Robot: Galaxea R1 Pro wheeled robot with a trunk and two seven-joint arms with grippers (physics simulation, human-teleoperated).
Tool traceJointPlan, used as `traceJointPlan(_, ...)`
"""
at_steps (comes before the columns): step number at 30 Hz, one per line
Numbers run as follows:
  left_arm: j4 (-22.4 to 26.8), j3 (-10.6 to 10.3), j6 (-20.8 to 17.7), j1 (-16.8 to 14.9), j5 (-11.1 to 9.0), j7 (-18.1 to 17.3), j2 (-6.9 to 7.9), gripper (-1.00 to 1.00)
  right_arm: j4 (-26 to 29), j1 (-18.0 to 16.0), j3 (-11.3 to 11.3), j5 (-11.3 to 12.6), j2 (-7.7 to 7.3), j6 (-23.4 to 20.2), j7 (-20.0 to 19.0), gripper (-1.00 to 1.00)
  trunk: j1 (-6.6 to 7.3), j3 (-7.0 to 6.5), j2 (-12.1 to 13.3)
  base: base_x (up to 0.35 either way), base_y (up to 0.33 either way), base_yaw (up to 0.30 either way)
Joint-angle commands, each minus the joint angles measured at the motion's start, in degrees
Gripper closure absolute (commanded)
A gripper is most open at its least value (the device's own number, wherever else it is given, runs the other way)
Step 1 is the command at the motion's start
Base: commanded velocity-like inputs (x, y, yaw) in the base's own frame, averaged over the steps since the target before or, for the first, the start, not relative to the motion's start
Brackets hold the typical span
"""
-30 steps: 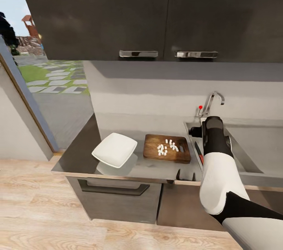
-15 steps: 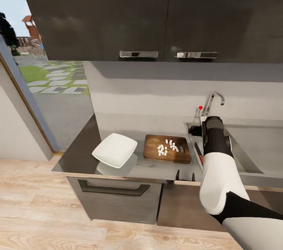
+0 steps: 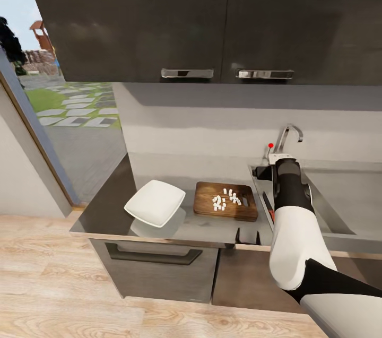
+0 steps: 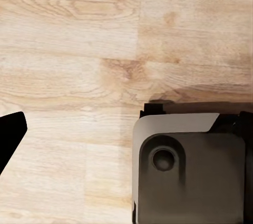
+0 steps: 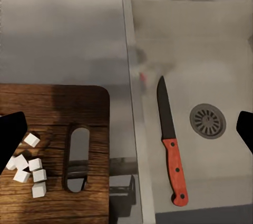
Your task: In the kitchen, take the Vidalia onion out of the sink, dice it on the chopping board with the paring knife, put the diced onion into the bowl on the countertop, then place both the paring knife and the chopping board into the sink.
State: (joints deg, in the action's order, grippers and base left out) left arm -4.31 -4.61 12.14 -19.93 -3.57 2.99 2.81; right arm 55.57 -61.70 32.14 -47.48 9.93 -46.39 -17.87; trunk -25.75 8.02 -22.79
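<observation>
Well, main risk now: diced onion [image 3: 226, 198] sits loose on the chopping board [image 3: 225, 200] and the bowl [image 3: 155, 202] has none in it, as far as head view shows. If the board gets lifted or tilted toward the sink [image 5: 211, 66] before the dice are moved, the cubes will slide off, prob. onto the surface [image 3: 207, 227] or into the basin. They're small, smooth-sided white cubes w/ no grip on each other, so they'd scatter easily.

Nearest, right arm: glossy white shell, black wrist, reaching over the sink's front edge. Right gripper's dark fingertips [image 5: 10, 142] show at both edges of the right wrist view, wide apart, holding nothing. Left gripper: one dark fingertip [image 4: 9, 137] in the left wrist view over pale wood-grain floor [image 4: 68, 50]; can't tell how far its jaws stand.

Paring knife [image 5: 172, 145] lies flat on the sink bottom, beside the round drain [image 5: 207, 120]: red riveted handle, slim dark pointed blade. That step looks done.

Board: brown, dark wood grain, rounded corners, handle slot [image 5: 77, 156] at the sink end, just beside the basin rim. Bowl: white, square, shallow, sits tilted near the surface's front edge. Further back, chrome faucet [image 3: 287, 139], red knob.
</observation>
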Motion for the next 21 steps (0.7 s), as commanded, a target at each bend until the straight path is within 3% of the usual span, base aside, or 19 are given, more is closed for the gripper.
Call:
traceJointPlan(1,-0.26,-0.48,0.43,-0.11,-0.37,0.09,-0.01,-1.00,0.07,-0.08,0.20,-0.60,0.06,-0.04,-0.55,-1.00,-0.04,0.13,-0.13,0.000,0.000,0.000)
traceJointPlan(21,-0.26,-0.48,0.17,-0.11,-0.38,0.09,-0.08,-1.00,-1.25,-0.08,0.54,-0.51,0.06,-0.02,-0.62,-1.00,-0.04,1.00,-0.13,0.000,0.000,0.000)
